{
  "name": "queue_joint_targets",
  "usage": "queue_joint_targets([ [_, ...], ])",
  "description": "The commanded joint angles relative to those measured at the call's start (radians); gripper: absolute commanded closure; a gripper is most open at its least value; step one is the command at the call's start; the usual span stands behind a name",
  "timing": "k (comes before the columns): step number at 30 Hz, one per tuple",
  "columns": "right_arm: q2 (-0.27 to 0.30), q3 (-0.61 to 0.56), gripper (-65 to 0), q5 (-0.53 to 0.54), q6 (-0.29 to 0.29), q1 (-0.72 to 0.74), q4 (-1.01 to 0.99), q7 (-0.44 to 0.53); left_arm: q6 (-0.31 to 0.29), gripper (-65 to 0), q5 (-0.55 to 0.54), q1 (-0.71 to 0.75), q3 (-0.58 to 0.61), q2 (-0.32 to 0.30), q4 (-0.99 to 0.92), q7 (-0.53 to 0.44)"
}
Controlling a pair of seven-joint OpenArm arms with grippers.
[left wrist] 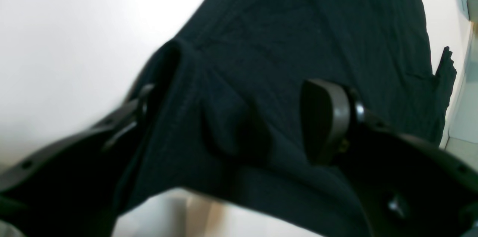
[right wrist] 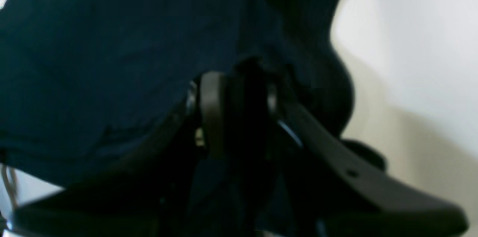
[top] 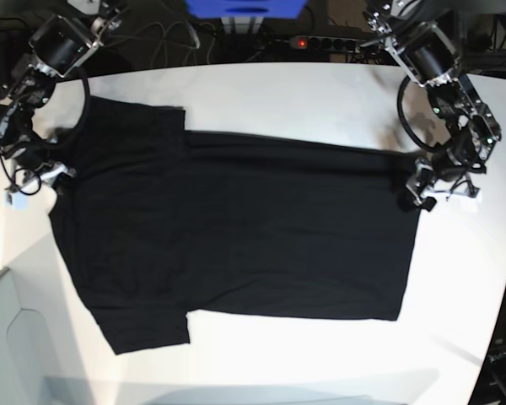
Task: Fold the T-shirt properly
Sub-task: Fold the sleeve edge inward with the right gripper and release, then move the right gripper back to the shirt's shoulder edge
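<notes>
White table [top: 304, 93] bears unmarked T-shirt [top: 236, 236]; left gripper [left wrist: 239, 117] spread, right gripper [right wrist: 239, 114] partly open.

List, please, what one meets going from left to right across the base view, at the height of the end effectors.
Right end effector → T-shirt → left end effector → bare table.

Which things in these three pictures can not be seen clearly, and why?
- Right end effector, right wrist view: blurred, dark cloth of the T-shirt around it; grip unclear.
- Left end effector, left wrist view: both fingers are blurred.
- Both end effectors, base view: too small.
- T-shirt collar, base view: black on black, not distinguishable.
</notes>
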Motion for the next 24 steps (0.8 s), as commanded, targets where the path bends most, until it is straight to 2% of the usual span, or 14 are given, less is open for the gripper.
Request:
queue_joint_targets([
  [1,0.019,0.019,-15.0,0.019,0.009,0.009,0.033,0.020,0.002,-48.6,0.010,-0.009,-0.003,-0.014,0.014,-0.003],
  [9,0.019,0.037,-15.0,0.016,0.009,0.003,0.125,0.021,0.002,-48.6,0.010,-0.004,-0.003,-0.014,0.014,-0.003],
  [17,0.011,0.210,-15.0,0.019,0.011,-0.085,0.247,-0.002,0.002,-48.6,0.010,-0.003,-0.003,-0.014,0.014,-0.001],
  [24,-0.058,0.278,-15.0,0.019,0.014,-0.225,0.354,-0.107,0.002,-48.6,0.010,-0.001,-0.003,-0.014,0.013,-0.001],
])
